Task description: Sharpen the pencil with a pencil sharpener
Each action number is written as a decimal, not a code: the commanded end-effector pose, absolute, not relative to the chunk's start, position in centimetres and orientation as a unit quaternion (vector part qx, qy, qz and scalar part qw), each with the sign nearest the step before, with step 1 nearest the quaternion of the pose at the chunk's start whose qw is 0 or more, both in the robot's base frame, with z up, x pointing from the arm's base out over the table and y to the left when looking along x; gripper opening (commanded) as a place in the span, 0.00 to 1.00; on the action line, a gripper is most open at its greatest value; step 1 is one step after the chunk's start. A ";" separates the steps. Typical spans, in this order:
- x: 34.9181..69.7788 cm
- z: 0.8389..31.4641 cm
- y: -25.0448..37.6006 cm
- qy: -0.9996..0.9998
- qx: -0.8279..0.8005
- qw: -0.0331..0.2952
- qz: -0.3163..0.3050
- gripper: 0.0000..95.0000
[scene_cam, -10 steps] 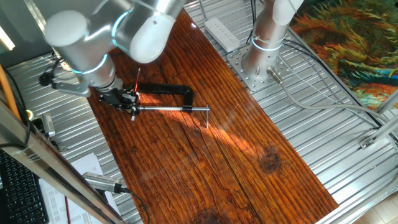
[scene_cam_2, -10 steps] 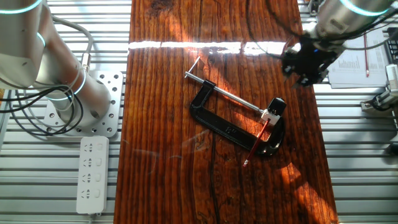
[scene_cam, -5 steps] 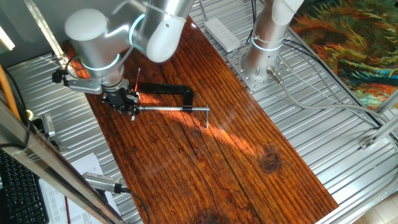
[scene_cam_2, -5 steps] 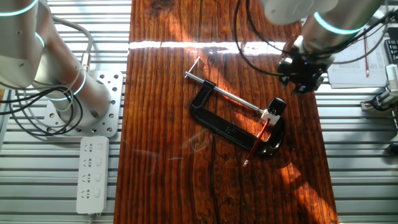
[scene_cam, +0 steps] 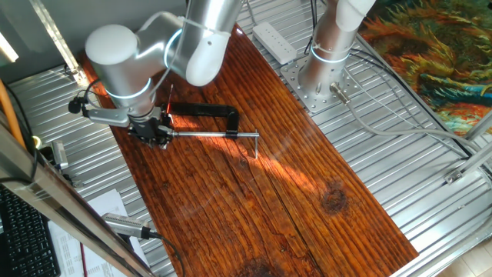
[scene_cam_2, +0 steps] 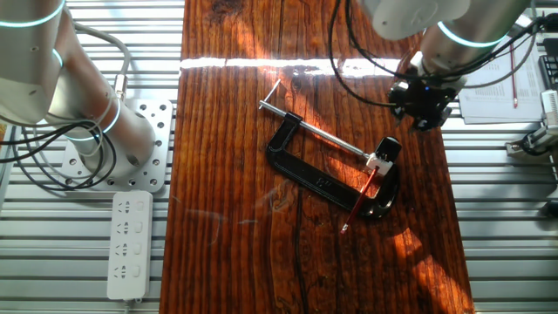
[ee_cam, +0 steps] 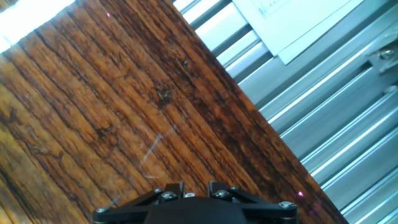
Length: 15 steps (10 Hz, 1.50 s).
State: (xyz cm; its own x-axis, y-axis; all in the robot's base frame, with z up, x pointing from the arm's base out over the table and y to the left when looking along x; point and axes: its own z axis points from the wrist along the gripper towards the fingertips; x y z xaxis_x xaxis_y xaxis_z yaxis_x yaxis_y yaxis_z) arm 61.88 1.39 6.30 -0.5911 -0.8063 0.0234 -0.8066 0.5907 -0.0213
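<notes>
The pencil, a thin red stick, rises slanting from the clamp's jaw end; in one fixed view it shows as a red line. The pencil sharpener, a small black block, sits at the steel rod's end inside the black C-shaped clamp. My gripper hovers beside and beyond the sharpener, near the table's edge, and holds nothing. In one fixed view the gripper hides the sharpener. The hand view shows bare wood, metal decking and papers past the gripper; its jaws stand a narrow gap apart.
The clamp's steel rod runs along the wooden table. Ribbed metal decking and white papers lie past the table edge under the hand. A second arm's base and a power strip stand on the other side.
My arm has swung in and the gripper has come lower and closer to the clamp's sharpener end. The pencil and clamp have not moved.
</notes>
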 end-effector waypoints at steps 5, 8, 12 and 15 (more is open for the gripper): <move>62.0 4.7 1.2 -0.892 0.451 0.010 0.009 0.20; 61.7 4.3 1.4 -0.892 0.452 0.011 0.007 0.20; 61.1 3.9 1.3 -0.892 0.451 0.012 0.009 0.20; 61.1 3.5 1.3 -0.891 0.453 0.013 0.011 0.20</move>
